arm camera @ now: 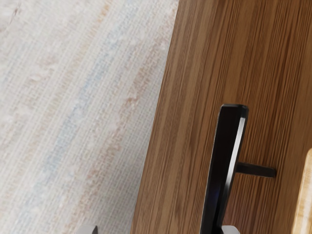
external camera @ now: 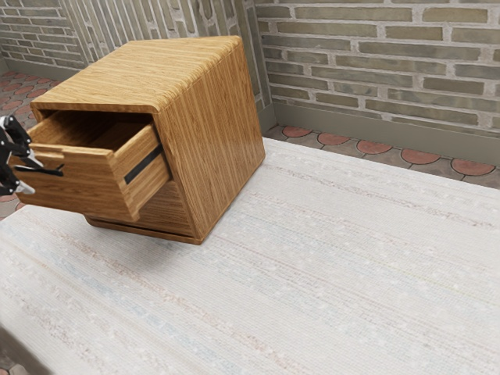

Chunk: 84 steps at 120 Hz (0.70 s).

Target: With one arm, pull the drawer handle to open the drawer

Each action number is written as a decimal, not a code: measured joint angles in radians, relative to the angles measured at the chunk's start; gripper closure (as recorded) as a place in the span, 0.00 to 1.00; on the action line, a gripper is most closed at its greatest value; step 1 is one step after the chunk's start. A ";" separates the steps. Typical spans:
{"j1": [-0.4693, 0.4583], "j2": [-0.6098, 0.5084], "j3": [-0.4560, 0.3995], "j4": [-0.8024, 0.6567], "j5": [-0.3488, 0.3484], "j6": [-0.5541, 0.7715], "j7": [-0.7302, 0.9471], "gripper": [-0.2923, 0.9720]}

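Drawer [external camera: 86, 176] sits partway out of wood-grain cabinet [external camera: 195, 117] on pale woven counter [external camera: 351, 266], with brick wall [external camera: 375, 55] behind. Ext. view: gripper [external camera: 28, 175] at the drawer front, by that view's left edge, jaws apart w/ black handle [external camera: 43, 169] between them, so released, not clamped. It also gives hollow drawer interior & black side rail [external camera: 143, 164]. Wrist view adds close-up: handle bar standing off drawer front on short post, counter weave alongside.
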<state>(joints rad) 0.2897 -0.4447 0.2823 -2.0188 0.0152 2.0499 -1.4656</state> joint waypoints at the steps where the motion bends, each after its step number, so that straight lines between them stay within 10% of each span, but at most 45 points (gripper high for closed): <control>1: 0.000 -0.001 0.000 -0.001 0.000 0.000 0.000 0.56; 84: 0.026 -0.109 -0.006 -0.089 0.009 -0.009 -0.008 0.56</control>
<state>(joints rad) 0.3160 -0.5536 0.2762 -2.1076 0.0240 2.0408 -1.4735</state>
